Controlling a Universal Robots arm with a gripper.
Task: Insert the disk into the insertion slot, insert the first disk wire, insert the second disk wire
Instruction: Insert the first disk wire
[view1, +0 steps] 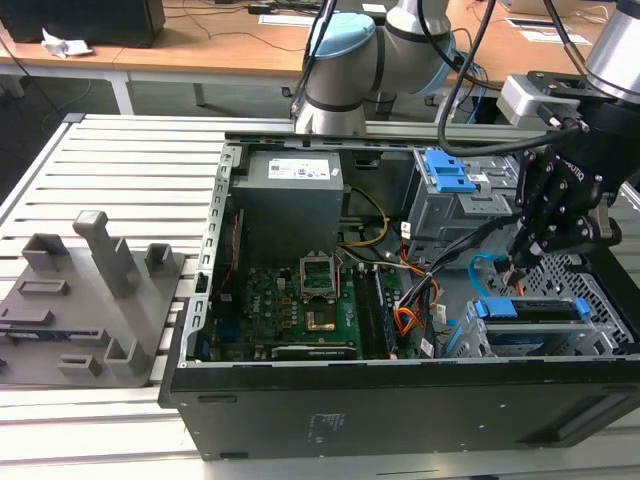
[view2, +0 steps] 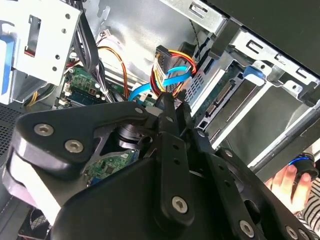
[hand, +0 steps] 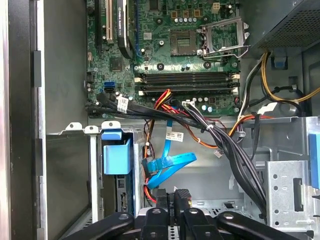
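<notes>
The disk (hand: 121, 200) sits in the slot (hand: 93, 165). The tool (hand: 172, 209) looks pressed together at the plug end of the first wire (hand: 147, 145), though I cannot tell whether it truly pinches it. The second wire (hand: 175, 162) loops just beside. A tilted plug could jam against the disk, or the tool could snag that loop.

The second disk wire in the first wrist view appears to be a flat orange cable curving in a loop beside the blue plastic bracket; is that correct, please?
Not quite: only the colour is wrong. The second disk wire is light blue, not orange, as the first wrist view shows. It is indeed a flat cable curving in a loop beside the blue plastic bracket.
</notes>
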